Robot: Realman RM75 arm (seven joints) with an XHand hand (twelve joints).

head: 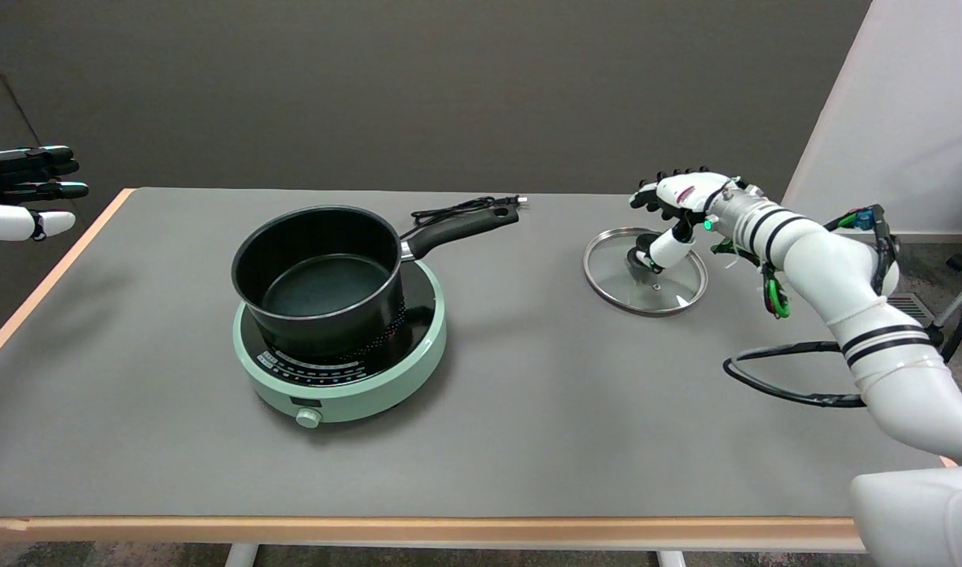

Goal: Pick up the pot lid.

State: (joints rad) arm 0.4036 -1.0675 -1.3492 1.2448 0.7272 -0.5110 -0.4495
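On the grey surface [528, 425] the pot [317, 276] sits open on the green cooker [347, 386], and well to its right the glass lid [646, 272] lies flat. The robot hand [677, 213] is above the lid, thumb down at the knob [640, 256], fingers curled; I cannot tell if it grips. With a shallow hold, the lid could slip and drop back.

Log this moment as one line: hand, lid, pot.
right hand: fingers at lid knob | pot lid: flat on table, not lifted | pot: uncovered on cooker
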